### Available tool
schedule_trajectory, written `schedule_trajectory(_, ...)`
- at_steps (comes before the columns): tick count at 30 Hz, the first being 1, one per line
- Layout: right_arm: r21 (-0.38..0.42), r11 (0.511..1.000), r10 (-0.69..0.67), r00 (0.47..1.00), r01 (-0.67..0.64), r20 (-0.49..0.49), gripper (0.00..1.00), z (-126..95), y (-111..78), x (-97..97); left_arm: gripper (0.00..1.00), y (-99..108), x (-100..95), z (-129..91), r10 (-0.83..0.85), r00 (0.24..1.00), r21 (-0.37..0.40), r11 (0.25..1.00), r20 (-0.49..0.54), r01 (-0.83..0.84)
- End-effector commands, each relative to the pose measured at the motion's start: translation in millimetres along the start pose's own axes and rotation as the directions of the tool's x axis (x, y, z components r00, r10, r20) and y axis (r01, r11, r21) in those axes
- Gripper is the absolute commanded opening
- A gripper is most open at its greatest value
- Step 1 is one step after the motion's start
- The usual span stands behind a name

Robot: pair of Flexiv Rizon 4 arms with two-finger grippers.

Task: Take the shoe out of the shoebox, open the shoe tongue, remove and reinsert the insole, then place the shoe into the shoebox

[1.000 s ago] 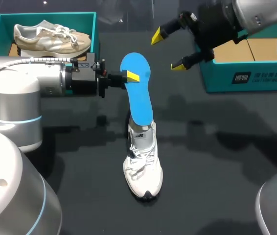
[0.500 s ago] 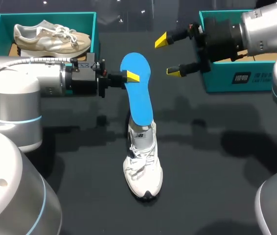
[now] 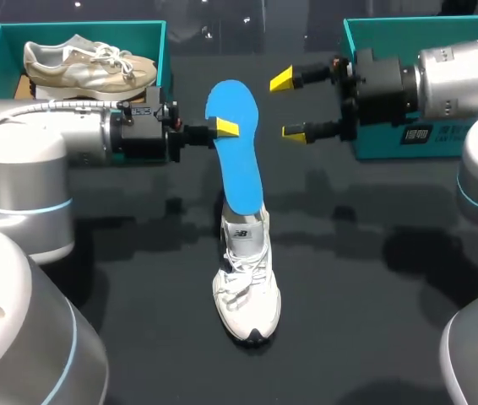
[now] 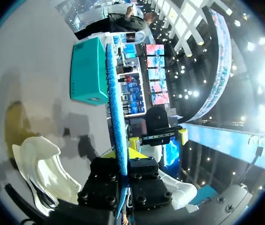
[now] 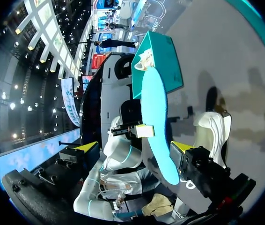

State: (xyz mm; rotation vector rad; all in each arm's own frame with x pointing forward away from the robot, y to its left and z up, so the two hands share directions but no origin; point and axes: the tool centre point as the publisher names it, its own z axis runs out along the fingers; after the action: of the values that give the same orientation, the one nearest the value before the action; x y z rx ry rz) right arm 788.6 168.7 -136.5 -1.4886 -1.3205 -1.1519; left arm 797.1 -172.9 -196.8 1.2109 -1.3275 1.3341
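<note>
A white lace-up sneaker (image 3: 246, 287) stands on the dark tabletop (image 3: 349, 278) below the left tool (image 3: 226, 128) — clamped on a flat blue foam insole (image 3: 241, 160), whose lower end hangs free in the air above the shoe. Just beyond the insole, the right tool (image 3: 288, 105) gapes wide, holding nothing.

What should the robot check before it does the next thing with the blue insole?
1. Left gripper shut on the insole: ok.
2. Right gripper open and clear of the insole: ok.
3. Insole's lower end at the shoe's heel opening: no, it is in the air above the shoe.
4. Insole's lower end fully out of the shoe: ok.
5. Shoe standing on its sole: ok.
6. Room in the shoebox behind the right gripper: cannot tell, the arm hides it.
</note>
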Motion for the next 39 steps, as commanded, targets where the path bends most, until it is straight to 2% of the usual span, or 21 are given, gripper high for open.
schedule_trajectory(1,0.001,1.0,-0.001,1.0,0.001,-0.007,1.0,2,-0.8,-1.7,0.0,-1,-0.5,-6,0.158,0.986,0.077,0.985,-0.059,-0.153)
schedule_trajectory(5,0.01,1.0,0.005,1.0,-0.005,-0.016,1.0,4,-1.2,-3.7,0.0,-9,4.2,-12,0.314,0.947,0.105,0.946,-0.073,-0.306)
schedule_trajectory(10,0.02,1.0,0.012,0.999,-0.011,-0.029,1.0,5,-1.2,-6.0,0.0,-13,9.3,-15,0.512,0.855,0.131,0.856,-0.083,-0.5)
schedule_trajectory(20,0.034,0.999,0.027,0.998,-0.025,-0.053,1.0,6,-2.0,-9.0,0.0,-17,14.5,-21,0.753,0.653,0.144,0.657,-0.076,-0.74)
schedule_trajectory(26,0.035,0.999,0.029,0.997,-0.027,-0.065,1.0,5,-3.2,-9.9,0.0,-18,14.3,-27,0.881,0.469,0.176,0.472,-0.064,-0.864)
schedule_trajectory(33,0.03,0.999,0.032,0.996,-0.03,-0.079,1.0,2,-4.5,-11.9,0.0,-24,15.0,-36,0.976,0.214,0.242,0.218,-0.042,-0.945)
schedule_trajectory(39,0.026,0.999,0.04,0.994,-0.038,-0.097,1.0,0,-6.4,-13.6,0.0,-28,19.3,-41,0.996,-0.092,0.317,-0.088,0.003,-0.944)
